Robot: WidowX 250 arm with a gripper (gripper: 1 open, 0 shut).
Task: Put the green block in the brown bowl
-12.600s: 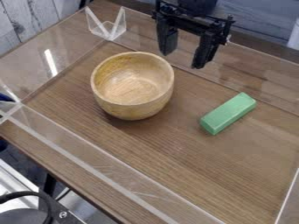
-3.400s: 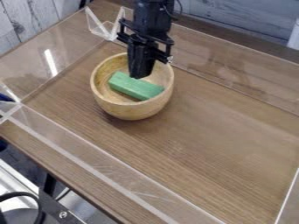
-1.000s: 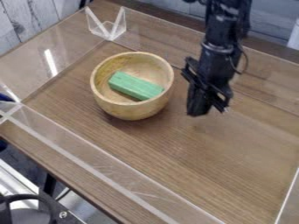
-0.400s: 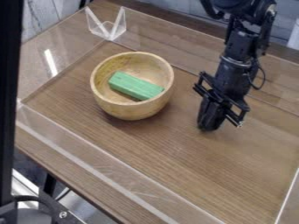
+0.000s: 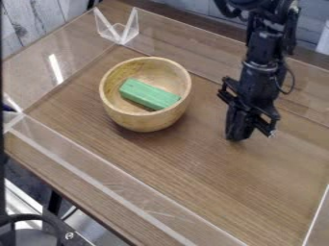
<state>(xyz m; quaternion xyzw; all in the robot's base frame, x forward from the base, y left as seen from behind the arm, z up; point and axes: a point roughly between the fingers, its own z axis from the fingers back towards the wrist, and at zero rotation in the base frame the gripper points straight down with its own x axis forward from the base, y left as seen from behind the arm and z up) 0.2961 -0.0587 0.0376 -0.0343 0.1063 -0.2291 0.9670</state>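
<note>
Green block in bowl, tool closed and empty
Green block (image 5: 150,94), a matte bright-green bar, lay tilted inside the light-brown wooden bowl (image 5: 115,111); tool (image 5: 245,132) pointed down at the tabletop (image 5: 167,173) right of the bowl, jaws together; no legible writing

light: even, bright — glare streaks on clear panel (image 5: 58,67) | focus: soft, slightly blurry — perhaps low resolution

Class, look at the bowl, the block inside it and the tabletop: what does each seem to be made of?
Bowl: light wood, matte; grain lines show.
Block: solid green, matte, possibly painted wood or plastic; no grain visible.
Tabletop: brown wood or wood-look laminate, faint sheen; streaked grain.
</note>
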